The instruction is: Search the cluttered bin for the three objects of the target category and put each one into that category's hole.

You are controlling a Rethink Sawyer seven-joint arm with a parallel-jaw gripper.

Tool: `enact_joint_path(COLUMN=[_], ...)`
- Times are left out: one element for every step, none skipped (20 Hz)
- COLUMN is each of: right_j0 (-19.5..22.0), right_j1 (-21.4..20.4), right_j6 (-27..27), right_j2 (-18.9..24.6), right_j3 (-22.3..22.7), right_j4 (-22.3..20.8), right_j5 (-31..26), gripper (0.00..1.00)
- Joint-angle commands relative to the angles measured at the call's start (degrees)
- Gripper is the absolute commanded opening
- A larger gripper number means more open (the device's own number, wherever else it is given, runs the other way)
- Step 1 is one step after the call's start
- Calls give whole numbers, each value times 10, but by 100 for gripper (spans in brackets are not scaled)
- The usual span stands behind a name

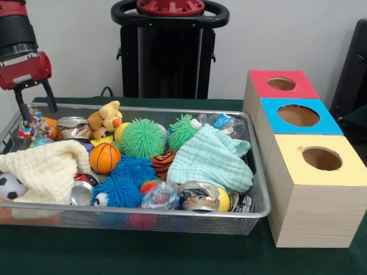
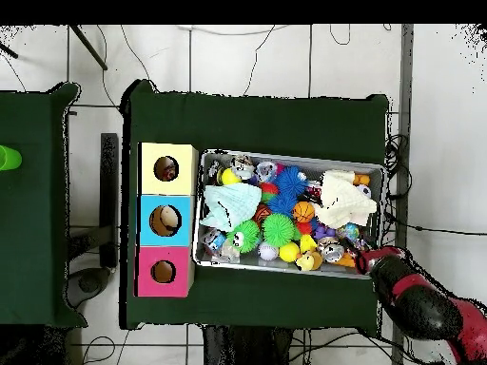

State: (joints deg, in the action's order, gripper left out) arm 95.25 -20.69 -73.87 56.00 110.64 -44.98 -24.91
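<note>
Fingers (image 1: 35, 102) spread, empty, above bin (image 1: 172, 217)

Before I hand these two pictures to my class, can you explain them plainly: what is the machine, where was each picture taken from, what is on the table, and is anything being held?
The machine is a robot arm, red and black. Its gripper has two dark fingers, spread apart, holding nothing, above one corner of the wire basket.

One picture looks across the table towards the robot. The other looks straight down, with the robot's base at the bottom; there the gripper sits at the basket's lower right corner.

On the green table, the basket is full of toys: an orange basketball, fuzzy green and blue balls, a plush toy and two cloths. Beside it stand three wooden boxes with round holes, topped red, blue and yellow.
</note>
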Motion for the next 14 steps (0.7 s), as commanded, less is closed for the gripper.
enact_joint_path(right_j0=[13,12,11,11,12,14,13,12,12,12,13,13,13,12], right_j1=[42,40,35,34,32,34,32,34,36,37,37,38,36,33], right_j6=[177,175,171,165,160,156,148,139,131,128,125,123,119,117], right_j2=[30,31,30,30,30,31,27,24,20,18,16,15,14,13], right_j3=[-68,-65,-62,-57,-52,-47,-42,-39,-36,-33,-30,-28,-26,-26], right_j4=[-33,-39,-46,-53,-59,-66,-72,-77,-81,-83,-86,-88,-88,-91], right_j5=[-40,-35,-30,-23,-16,-8,-3,1,5,4,4,3,1,0], gripper=[100,100,100,100,100,100,100,100,100,100,100,100,100,100])
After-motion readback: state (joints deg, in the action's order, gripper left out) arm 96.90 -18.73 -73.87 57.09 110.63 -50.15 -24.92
